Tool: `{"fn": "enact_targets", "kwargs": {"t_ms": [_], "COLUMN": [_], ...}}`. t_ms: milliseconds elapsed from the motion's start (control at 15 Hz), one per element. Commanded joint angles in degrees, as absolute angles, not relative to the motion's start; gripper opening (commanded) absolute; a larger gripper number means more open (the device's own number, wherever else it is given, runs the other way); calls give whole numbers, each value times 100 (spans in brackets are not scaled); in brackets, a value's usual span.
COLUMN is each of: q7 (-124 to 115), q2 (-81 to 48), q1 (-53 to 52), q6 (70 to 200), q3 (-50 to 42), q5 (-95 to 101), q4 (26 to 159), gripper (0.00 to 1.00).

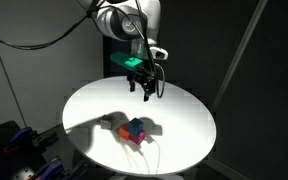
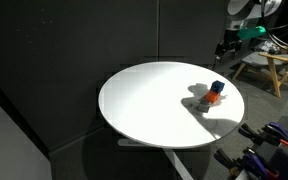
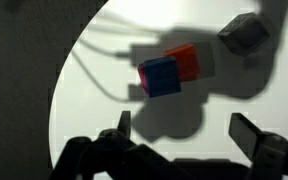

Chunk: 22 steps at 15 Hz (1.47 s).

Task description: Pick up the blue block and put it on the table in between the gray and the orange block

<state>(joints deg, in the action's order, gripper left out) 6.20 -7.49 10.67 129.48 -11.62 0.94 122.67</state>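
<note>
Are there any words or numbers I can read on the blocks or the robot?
None: no word, number or sign can be read. The blue block, orange block, gray block and white table show plain faces; the arm shows no readable writing.

Cannot tell the blocks [image 2: 215,93] apart in an exterior view, too small. In wrist view, hides part of the orange block [image 3: 188,59] behind the blue block [image 3: 160,76].

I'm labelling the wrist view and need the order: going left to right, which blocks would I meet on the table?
From left to right: blue block → orange block → gray block.
</note>
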Motion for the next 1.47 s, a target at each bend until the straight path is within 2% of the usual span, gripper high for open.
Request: {"fn": "enact_targets", "kwargs": {"t_ms": [0,1400], "q7": [1047,1155], "q2": [-1101,-1323], "q1": [1188,1187], "q6": [12784,13320], "q3": [-1111,-1039], "q5": [-43,63], "q4": [11958,12259], "gripper": [100,100]}}
